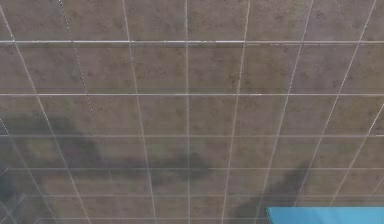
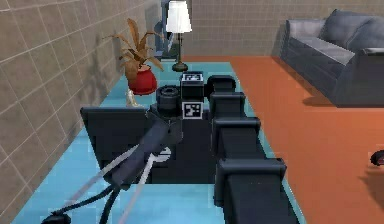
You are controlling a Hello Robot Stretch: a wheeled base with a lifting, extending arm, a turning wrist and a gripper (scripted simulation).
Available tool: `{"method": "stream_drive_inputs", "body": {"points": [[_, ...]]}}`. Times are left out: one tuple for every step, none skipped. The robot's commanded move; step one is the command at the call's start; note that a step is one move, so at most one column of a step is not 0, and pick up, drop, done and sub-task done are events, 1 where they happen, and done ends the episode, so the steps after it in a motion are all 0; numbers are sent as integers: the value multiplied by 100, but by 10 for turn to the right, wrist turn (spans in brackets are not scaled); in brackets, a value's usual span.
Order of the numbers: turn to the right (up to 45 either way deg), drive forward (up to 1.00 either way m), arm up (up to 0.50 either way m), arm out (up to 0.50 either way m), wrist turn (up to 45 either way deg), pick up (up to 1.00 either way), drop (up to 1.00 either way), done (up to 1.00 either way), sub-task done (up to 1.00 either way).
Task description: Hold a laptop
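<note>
Might skid black flat-panel laptop (image 2: pixel 112 135) off turquoise counter (image 2: pixel 65 170) if lifted off-centre; cannot tell whether jaws grasp anything.

It was a home living room: a grey sofa (image 2: pixel 335 50) stood far beyond the gripper (image 2: pixel 108 196), a white-shaded lamp (image 2: pixel 178 18) and red-potted houseplant (image 2: pixel 141 66) nearer it.

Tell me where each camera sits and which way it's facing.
Forward view: on the robot, facing ahead and down at brown tiles, blue surface at bottom right.
Arm side view: on the robot's body, facing sideways along the arm and pincer toward a laptop, potted plant and lamp.
Shared: the blue surface.
</note>
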Motion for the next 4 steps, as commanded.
{"method": "stream_drive_inputs", "body": {"points": [[0, 0, 0, 0, 450, 0, 0, 0, 0], [0, 0, 0, 0, 450, 0, 0, 0, 0], [0, 0, 0, 0, 360, 0, 0, 0, 0], [0, 0, 0, 0, 0, 100, 0, 0, 0]]}}
